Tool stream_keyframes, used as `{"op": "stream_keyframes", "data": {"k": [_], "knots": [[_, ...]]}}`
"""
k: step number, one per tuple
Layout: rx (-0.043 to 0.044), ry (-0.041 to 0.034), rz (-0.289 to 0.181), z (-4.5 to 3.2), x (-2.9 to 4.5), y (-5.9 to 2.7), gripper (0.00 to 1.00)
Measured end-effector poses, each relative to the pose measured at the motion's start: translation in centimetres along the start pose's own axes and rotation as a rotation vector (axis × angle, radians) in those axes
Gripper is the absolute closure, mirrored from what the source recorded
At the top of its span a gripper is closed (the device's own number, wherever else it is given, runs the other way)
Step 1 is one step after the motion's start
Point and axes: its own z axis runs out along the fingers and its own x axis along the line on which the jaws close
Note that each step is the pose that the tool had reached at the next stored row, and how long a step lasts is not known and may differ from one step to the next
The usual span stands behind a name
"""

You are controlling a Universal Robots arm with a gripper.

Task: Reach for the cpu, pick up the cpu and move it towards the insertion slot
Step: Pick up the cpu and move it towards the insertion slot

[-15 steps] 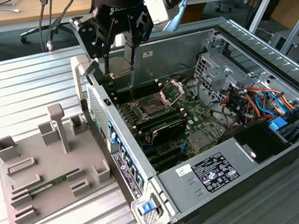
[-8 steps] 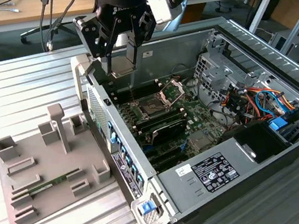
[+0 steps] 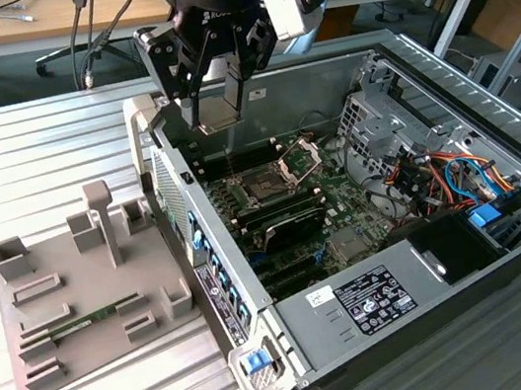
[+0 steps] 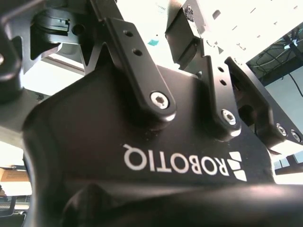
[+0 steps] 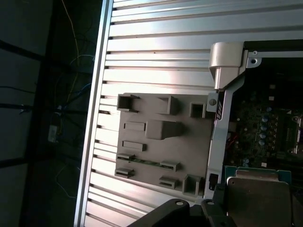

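The cpu point(image 3: 215, 115) hangs in the pincer point(image 3: 216, 104) above the open computer case point(image 3: 467, 85).

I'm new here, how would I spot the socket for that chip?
Find the open computer case, then its green motherboard. The insertion slot lies at the board's end nearest the gripper holding the cpu: a dark square with a raised silver frame, unlike the long black memory slots beside it.
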Motion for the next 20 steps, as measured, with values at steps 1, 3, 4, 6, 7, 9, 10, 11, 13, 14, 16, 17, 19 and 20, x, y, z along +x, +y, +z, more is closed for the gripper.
{"op": "stream_keyframes", "data": {"k": [1, 3, 4, 6, 7, 9, 10, 11, 13, 14, 16, 17, 19, 20], "knots": [[0.0001, 0.0000, 0.000, 0.00, -0.05, -0.01, 0.45], [0.0001, 0.0000, 0.000, 0.00, -0.15, -0.02, 0.45], [0.0001, 0.0000, 0.000, 0.00, -0.19, -0.03, 0.45], [0.0001, 0.0000, 0.000, -0.01, -0.31, -0.05, 0.45], [0.0001, 0.0000, 0.000, -0.01, -0.37, -0.06, 0.45], [0.0001, 0.0000, 0.000, -0.01, -0.49, -0.08, 0.45], [0.0001, 0.0000, 0.000, -0.01, -0.60, -0.10, 0.45], [0.0001, 0.0000, 0.000, -0.01, -0.65, -0.10, 0.45], [0.0000, 0.0000, 0.000, -0.01, -0.78, -0.13, 0.45], [0.0000, 0.0000, 0.000, -0.01, -0.89, -0.14, 0.45], [0.0000, 0.0000, 0.000, -0.01, -0.97, -0.16, 0.45], [0.0000, 0.0001, 0.000, -0.01, -1.04, -0.17, 0.45], [0.0001, 0.0001, 0.000, -0.01, -1.15, -0.18, 0.45], [0.0001, 0.0000, 0.000, -0.02, -1.20, -0.19, 0.45]]}}
